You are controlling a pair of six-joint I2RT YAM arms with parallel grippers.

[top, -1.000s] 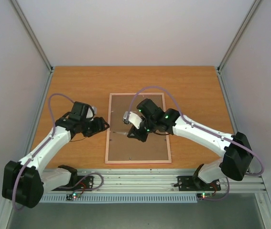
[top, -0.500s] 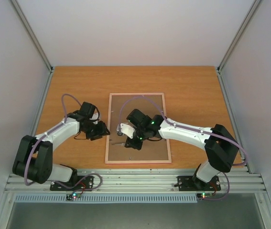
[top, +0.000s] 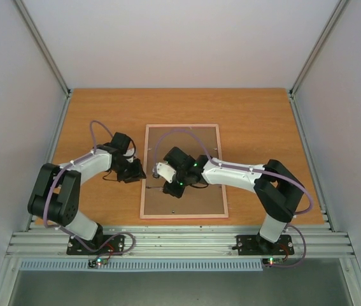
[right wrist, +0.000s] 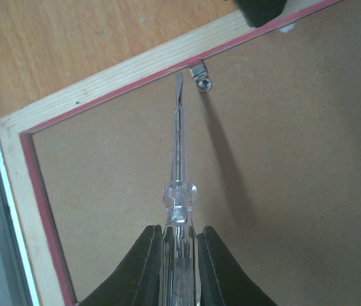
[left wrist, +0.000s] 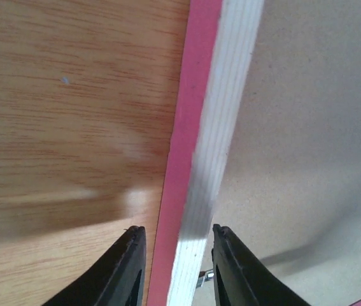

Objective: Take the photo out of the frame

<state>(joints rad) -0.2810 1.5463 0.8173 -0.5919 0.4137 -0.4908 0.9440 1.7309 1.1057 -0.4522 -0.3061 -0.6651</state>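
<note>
Pink frame (top: pixel 183 217): lay flat and back-up at the middle of the top view, on the orange wooden table (top: pixel 104 108); a brown board (top: pixel 196 201) sat inside its pale rim.
Left gripper (left wrist: pixel 179 237): at the frame's left rail, left of centre in the top view; its fingers (left wrist: pixel 126 268) stood close on either side of the rail (whether they actually pressed it, I could not tell).
Right gripper (right wrist: pixel 177 234): pinched tight on a clear-handled screwdriver (right wrist: pixel 179 159), above the board.
Blade: flat tip at the rim's pink inner line, just beside a small metal clip (right wrist: pixel 200 75), upper middle of the right wrist view.
Wrist views only: wood grain of the rim.
Top view only: the whole frame, with both grippers over its left half.
</note>
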